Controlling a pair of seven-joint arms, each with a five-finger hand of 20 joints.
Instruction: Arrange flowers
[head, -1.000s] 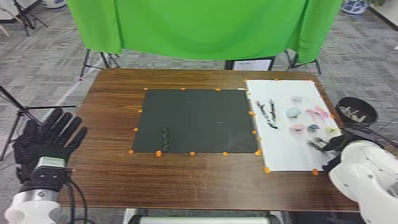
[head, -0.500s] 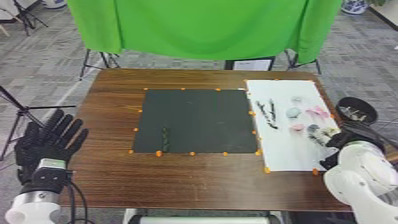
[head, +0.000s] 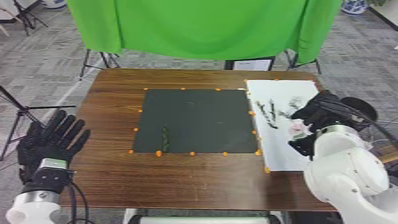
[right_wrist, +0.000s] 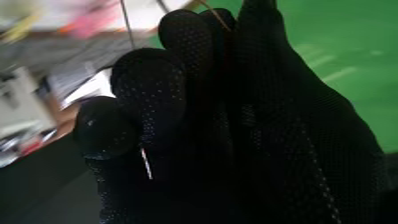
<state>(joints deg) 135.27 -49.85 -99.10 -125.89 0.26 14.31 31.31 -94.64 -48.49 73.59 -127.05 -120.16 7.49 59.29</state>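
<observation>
On the desk (head: 204, 187) I see the dark mat (head: 191, 115) and, right of it, the white sheet (head: 282, 162). My right hand (head: 330, 119) is over the sheet, though I can't tell how far it is open or what it holds; my left hand (head: 43, 147) is open and empty at the desk's left side. Dark twigs (head: 272, 114) and a pink flower (head: 298, 130) are on the sheet, one green stem (head: 165, 138) on the mat.

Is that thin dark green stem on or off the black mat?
On it: the thin dark green stem lies on the black rectangular mat, toward its near left corner.
</observation>
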